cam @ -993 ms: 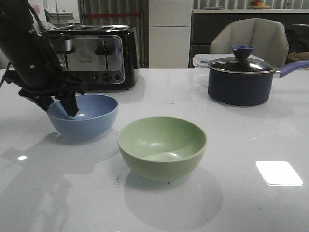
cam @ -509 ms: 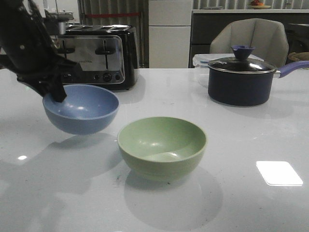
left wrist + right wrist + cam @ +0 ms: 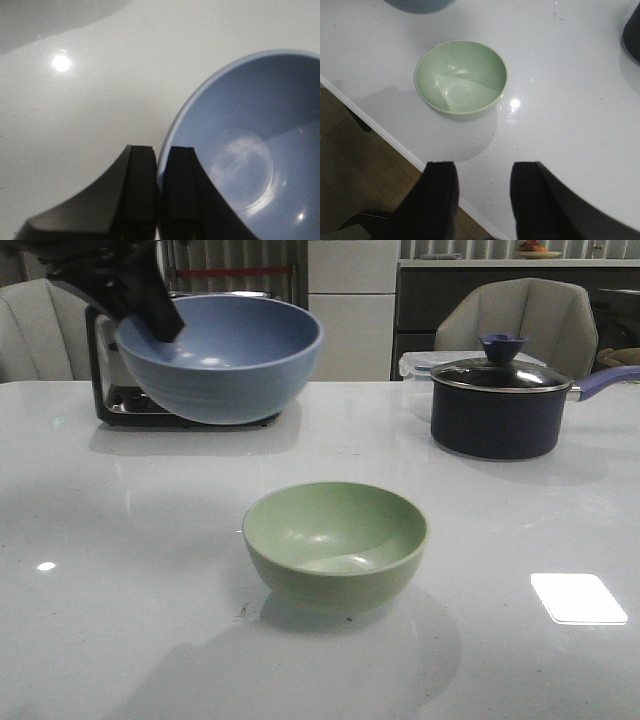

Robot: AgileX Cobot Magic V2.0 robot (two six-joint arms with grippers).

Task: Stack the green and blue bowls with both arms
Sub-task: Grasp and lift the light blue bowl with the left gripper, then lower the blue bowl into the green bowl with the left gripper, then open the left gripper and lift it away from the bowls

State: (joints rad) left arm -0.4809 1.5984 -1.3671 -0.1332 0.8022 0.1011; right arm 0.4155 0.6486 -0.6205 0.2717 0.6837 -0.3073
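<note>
My left gripper (image 3: 159, 195) is pinched on the rim of the blue bowl (image 3: 220, 358), one dark finger (image 3: 137, 190) outside the wall and the other inside, the thin rim wedged between them. In the front view that arm comes in from the upper left corner of the frame, only its black end showing, and it holds the bowl up in the air, tilted so the opening faces partly toward the camera. The bowl hangs in front of the toaster (image 3: 110, 390) and hides most of it.

My right gripper (image 3: 481, 200) sits at the bottom of its own wrist picture with the two black fingers spread apart and nothing between them. It hovers over the near edge of the white table (image 3: 520, 530), with brown floor showing past that edge.

The green bowl (image 3: 336, 545) stands upright on the table at the centre of the front view, low and to the right of the lifted blue one, well apart from it. Both bowls are empty. They are round and matte, with soft highlights inside; faint ridges run around the blue bowl's outer wall.

At the right of the front view a dark lidded pot (image 3: 497, 405) with a blue knob and blue handle rests on the glossy tabletop.
</note>
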